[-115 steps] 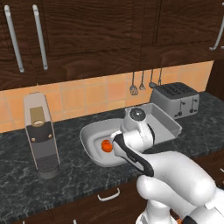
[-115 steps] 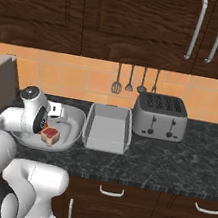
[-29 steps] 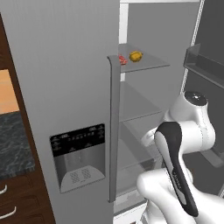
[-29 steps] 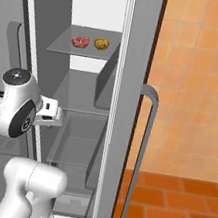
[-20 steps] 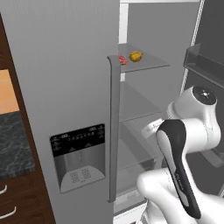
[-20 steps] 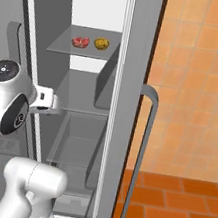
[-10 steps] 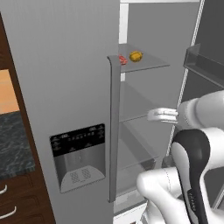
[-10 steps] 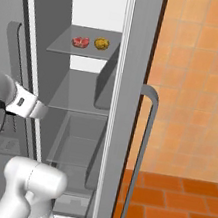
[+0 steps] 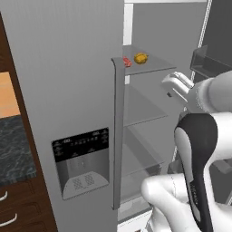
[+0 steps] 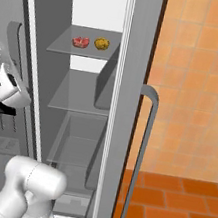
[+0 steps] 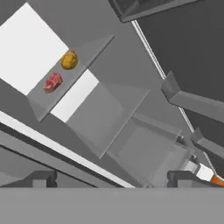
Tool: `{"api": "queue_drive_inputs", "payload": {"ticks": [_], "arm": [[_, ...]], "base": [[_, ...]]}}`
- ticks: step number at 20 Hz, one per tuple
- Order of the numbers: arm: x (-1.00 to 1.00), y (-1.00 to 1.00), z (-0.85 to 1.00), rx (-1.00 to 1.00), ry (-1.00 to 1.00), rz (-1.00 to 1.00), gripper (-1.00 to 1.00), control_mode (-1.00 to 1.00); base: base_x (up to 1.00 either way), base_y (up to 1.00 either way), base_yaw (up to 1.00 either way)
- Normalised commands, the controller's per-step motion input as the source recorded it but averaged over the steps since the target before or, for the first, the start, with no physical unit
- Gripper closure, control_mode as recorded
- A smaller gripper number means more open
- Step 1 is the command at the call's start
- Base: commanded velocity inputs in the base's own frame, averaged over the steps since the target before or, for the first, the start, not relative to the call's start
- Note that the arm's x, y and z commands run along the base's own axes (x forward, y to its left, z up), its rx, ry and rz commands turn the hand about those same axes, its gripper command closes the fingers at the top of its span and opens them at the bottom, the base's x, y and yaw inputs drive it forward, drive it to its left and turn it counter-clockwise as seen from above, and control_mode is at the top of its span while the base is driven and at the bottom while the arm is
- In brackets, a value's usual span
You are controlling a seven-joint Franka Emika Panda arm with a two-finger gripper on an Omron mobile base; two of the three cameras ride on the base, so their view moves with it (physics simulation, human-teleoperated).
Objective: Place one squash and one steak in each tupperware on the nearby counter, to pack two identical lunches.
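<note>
Sitting side by side on a smooth grey fridge shelf, upper left of the hand view: lumpy yellow-orange squash, flat red steak. Fingers spreading fully wide, gripping nothing.

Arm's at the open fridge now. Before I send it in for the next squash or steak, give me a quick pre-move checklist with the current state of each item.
1. Fridge door open, shelves reachable: ok.
2. Squash on the upper shelf, unobstructed: ok.
3. Steak beside the squash on that shelf, the two apart: ok.
4. Hand open and carrying nothing: ok, both fingertips stand wide with nothing between them.
5. Hand lined up with the target: not ok. In the hand view both items sit far toward the upper left, and the base views put the hand below the shelf.
6. Clear path past the door bins: cannot tell.
</note>
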Motion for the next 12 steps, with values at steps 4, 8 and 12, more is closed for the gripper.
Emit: {"api": "queue_drive_inputs", "payload": {"ticks": [4,8,12], "arm": [[0.17,-0.09,0.29,0.37,0.17,-0.05,-1.0,-1.0],[0.71,0.0,0.0,0.05,0.11,0.0,-1.0,-1.0],[0.77,0.0,0.0,0.02,0.05,0.0,-1.0,-1.0]], "base": [[0.0,0.0,0.0],[0.0,0.0,0.0],[0.0,0.0,0.0]]}}
